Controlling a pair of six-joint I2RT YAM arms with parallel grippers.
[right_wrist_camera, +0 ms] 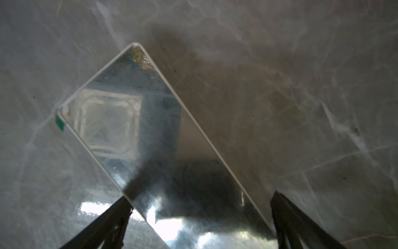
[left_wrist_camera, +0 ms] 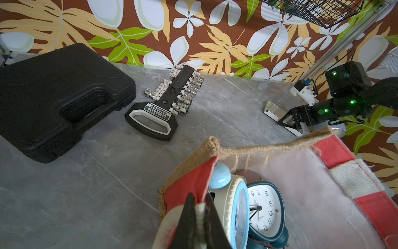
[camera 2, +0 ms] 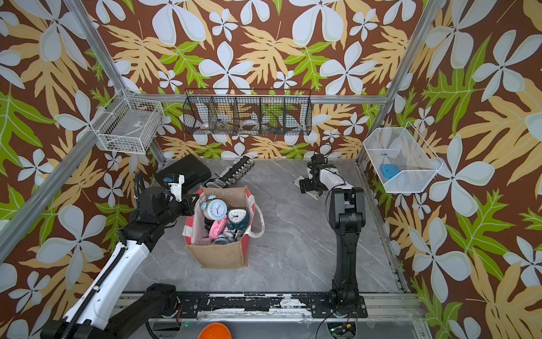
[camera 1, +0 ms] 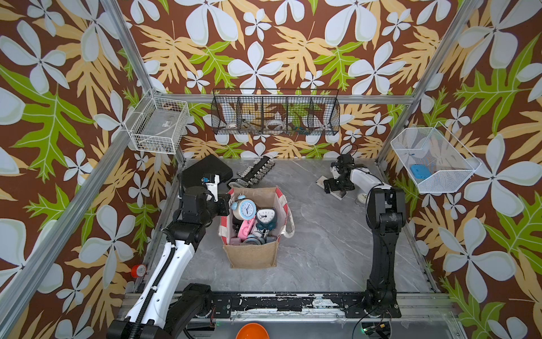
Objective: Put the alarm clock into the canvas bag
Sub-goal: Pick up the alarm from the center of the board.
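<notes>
— Several clocks lie inside boxy tan burlap canvas bag (camera 1: 253,255) on grey marbled surface (camera 1: 322,249); round pale-blue twin-bell alarm clock (camera 1: 245,209) on top. Tools?
— Left tool (left_wrist_camera: 199,200): clamped on bag's striped rim. Right tool (right_wrist_camera: 201,195): spread wide, empty, above flat mirror plate (right_wrist_camera: 150,120). Deposit not done yet; next, lower right tool and grip plate.

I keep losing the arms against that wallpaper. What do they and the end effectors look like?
Left arm: black joints, white link with a ribbed black cable hose, white wrist mount with a blue part. Right arm: black, one white link, green lights near the wrist. The left end effector and right end effector have slim black tapered fingers.
</notes>
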